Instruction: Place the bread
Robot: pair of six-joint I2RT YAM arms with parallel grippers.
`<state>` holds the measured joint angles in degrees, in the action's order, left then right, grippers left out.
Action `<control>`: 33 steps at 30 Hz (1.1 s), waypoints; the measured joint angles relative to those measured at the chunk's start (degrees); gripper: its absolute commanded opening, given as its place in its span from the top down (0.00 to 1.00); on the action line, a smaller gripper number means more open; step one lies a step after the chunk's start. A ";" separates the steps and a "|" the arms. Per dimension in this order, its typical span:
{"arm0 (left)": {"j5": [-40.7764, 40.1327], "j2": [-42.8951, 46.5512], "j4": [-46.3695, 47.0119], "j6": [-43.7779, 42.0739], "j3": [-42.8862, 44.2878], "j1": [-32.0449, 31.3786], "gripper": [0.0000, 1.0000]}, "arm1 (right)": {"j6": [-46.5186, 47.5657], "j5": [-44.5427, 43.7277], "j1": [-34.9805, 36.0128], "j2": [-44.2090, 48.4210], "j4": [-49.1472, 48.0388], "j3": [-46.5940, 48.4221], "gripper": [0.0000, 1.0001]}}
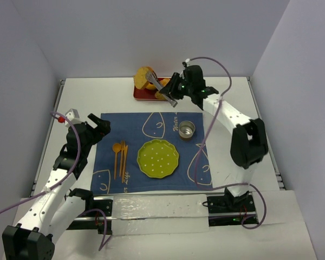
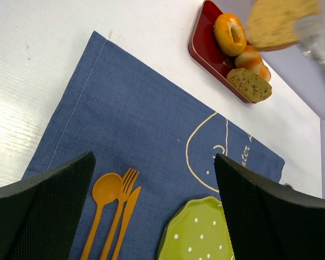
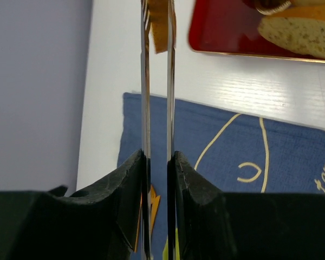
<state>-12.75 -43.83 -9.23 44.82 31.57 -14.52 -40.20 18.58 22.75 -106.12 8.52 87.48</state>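
Observation:
My right gripper is shut on a pair of metal tongs, squeezing the two blades close together. The tong tips pinch one bread slice, held in the air above the red tray. From above, that lifted slice hangs over the tray's back part. A second bread slice lies flat on the tray. My left gripper is open and holds nothing. It hovers over the left side of the blue mat.
A bagel and a round bun also sit on the tray. On the mat are a green dotted plate, orange cutlery and a small metal cup. White walls close in the table.

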 measured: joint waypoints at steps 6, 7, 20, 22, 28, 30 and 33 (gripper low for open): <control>0.32 -1.23 -0.01 0.02 0.00 0.00 0.01 | 2.80 1.79 0.59 17.17 -3.99 -12.58 0.98; 0.46 -1.28 -0.03 0.02 0.00 0.00 0.01 | 2.87 2.08 0.79 21.06 -4.24 -16.83 0.98; 1.22 -0.40 0.00 0.04 0.00 0.00 0.01 | 2.80 6.92 6.93 60.32 12.15 -48.73 0.98; 1.22 -0.33 0.00 0.04 0.00 0.00 0.01 | 2.32 9.35 7.01 63.32 14.79 -50.07 0.98; 1.22 0.31 0.00 0.07 0.00 -0.02 0.01 | 1.02 14.63 7.25 70.23 26.19 -53.27 0.97; 1.22 0.41 0.00 0.07 0.00 0.00 0.01 | 0.79 15.20 7.27 70.81 28.72 -53.45 0.95; 1.25 0.52 0.00 0.09 0.00 0.00 0.01 | 0.59 16.66 7.27 70.33 29.83 -54.66 0.73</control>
<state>-11.51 -43.32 -9.23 44.91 31.57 -14.52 -39.61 35.24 30.02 -35.79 38.35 32.81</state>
